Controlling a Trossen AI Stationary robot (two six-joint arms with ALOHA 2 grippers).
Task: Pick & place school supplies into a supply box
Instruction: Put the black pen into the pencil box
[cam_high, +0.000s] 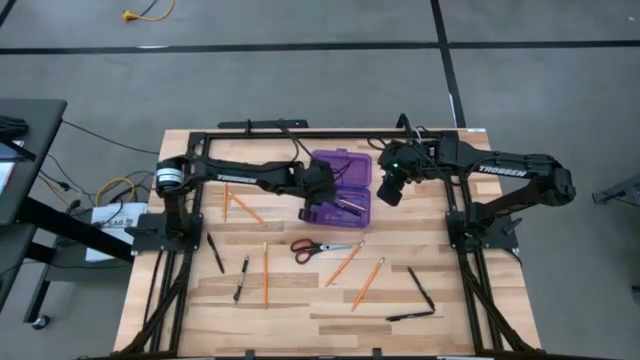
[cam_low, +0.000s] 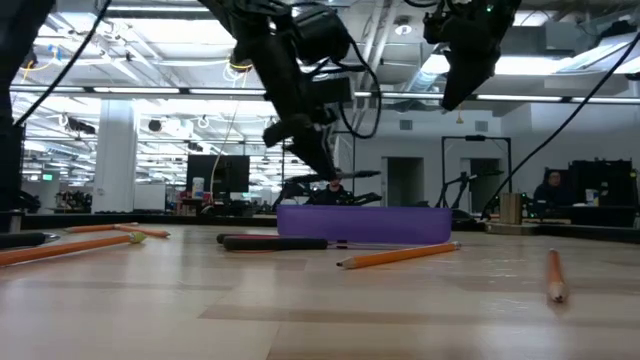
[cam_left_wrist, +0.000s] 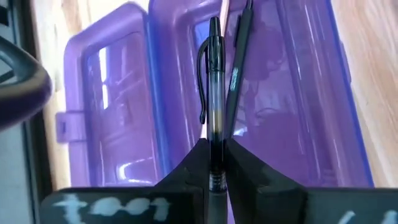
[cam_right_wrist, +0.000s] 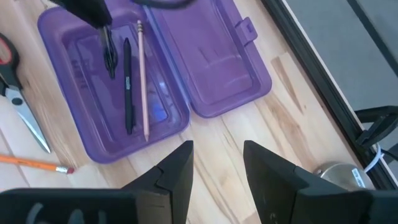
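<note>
The open purple supply box lies at the table's middle, its lid folded out flat toward the far edge. A black pen and a pencil lie in its tray. My left gripper hovers over the tray's left part, shut on another black pen. My right gripper is open and empty above the table just right of the box. The red-handled scissors, several orange pencils and black pens lie flat on the near half of the table. My left gripper pinches the black pen by its ribbed grip section between the two fingers, the pen lying along them. The fingers come from above, slanting down. The pen is lifted; its clip end reaches out ahead over the tray, beside the pen lying there.
A silver metal cylinder sits on the table near the far right frame rail. Black frame rails run along the far edge and both sides. Bare wood lies right of the box and along the near edge.
</note>
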